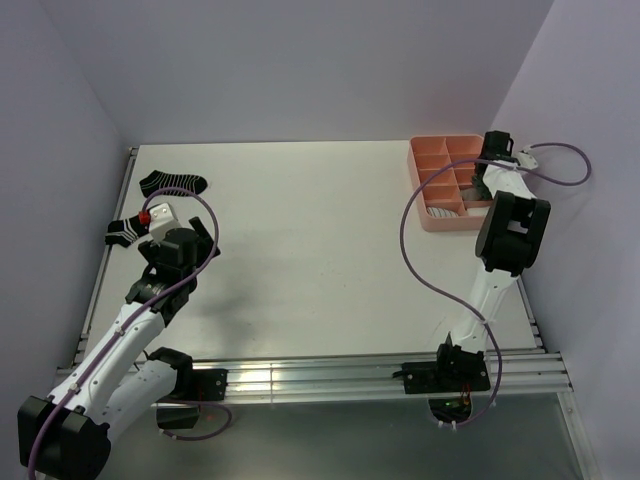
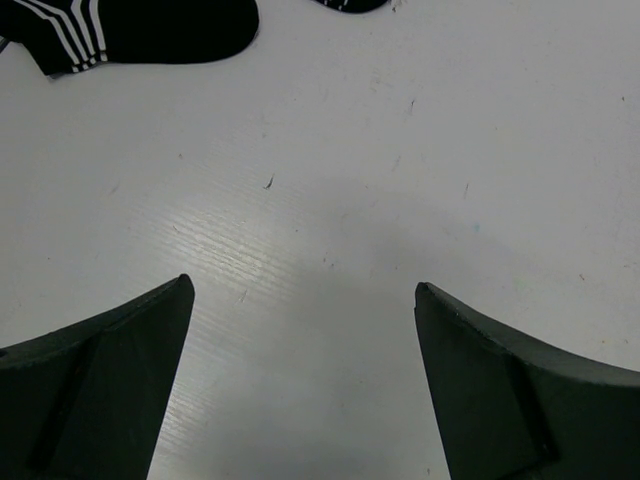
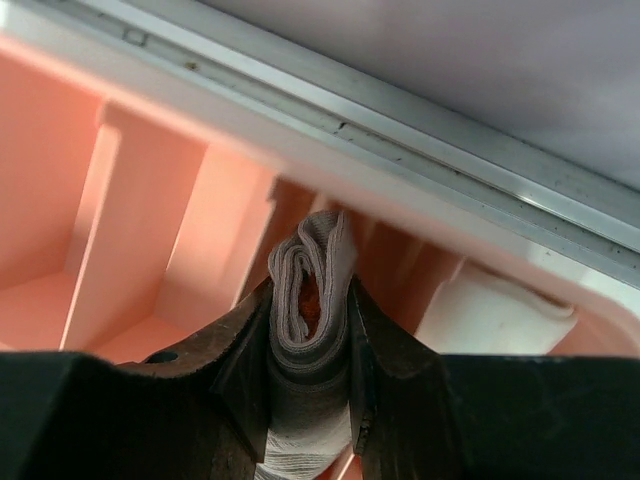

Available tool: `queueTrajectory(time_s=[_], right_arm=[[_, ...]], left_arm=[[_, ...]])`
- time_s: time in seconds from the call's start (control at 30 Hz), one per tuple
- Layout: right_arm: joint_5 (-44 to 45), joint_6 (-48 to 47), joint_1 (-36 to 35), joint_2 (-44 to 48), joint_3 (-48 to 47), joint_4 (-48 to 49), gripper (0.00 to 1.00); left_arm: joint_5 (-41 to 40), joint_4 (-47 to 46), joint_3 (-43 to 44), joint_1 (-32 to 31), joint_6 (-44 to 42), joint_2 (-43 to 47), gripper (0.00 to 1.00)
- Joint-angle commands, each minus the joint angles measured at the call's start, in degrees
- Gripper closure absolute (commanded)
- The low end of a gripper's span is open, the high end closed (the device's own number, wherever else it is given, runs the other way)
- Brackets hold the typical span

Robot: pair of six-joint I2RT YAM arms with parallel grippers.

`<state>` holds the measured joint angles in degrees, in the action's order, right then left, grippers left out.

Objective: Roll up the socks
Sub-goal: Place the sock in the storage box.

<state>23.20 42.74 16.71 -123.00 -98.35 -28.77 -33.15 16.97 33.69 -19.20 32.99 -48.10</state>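
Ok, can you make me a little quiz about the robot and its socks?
1. True or false: the left hand is holding a sock.
2. What is the right hand gripping? A: a rolled grey sock. B: a flat black sock. C: nothing.
3. How many black striped socks lie on the table near the left arm?
Key: 1 false, it is open over bare table; 2 A; 3 two.
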Motion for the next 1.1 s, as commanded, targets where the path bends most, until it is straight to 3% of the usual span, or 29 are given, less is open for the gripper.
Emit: queueTrajectory(time_s=[0.0,0.17,0.37,0.57,0.8,1.07], right_arm=[[-1.04,4.98,2.97,-0.4,-0.8,-2.61,1.0],[-3.95,3.93,4.21,-1.98,-2.9,-2.51,1.0],[-6.94,2.87,4.21,-4.0,-5.89,-4.71,0.64],[-7.12,2.7,4.21,-0.05,-2.99,-2.78,0.47],[-7.29,2.87,4.12,2.59,-3.87,-4.53,0.38],[-7.47,2.79,4.03,5.75,-4.05,-5.33,0.38]], left_arm=[[-0.78,-1.59,-0.38,-0.05,-0.65,0.37,0.03],[-0.87,-1.5,-0.29,-0.05,-0.47,0.02,0.03],[-0.95,-1.15,-0.12,-0.05,-0.39,-0.16,0.03],[-1.04,-1.06,-0.12,-0.05,-0.3,-0.07,0.03],[-0.96,-1.33,-0.12,-0.05,-0.39,0.02,0.03],[-1.22,-1.24,-0.12,-0.05,-0.3,0.9,0.03]])
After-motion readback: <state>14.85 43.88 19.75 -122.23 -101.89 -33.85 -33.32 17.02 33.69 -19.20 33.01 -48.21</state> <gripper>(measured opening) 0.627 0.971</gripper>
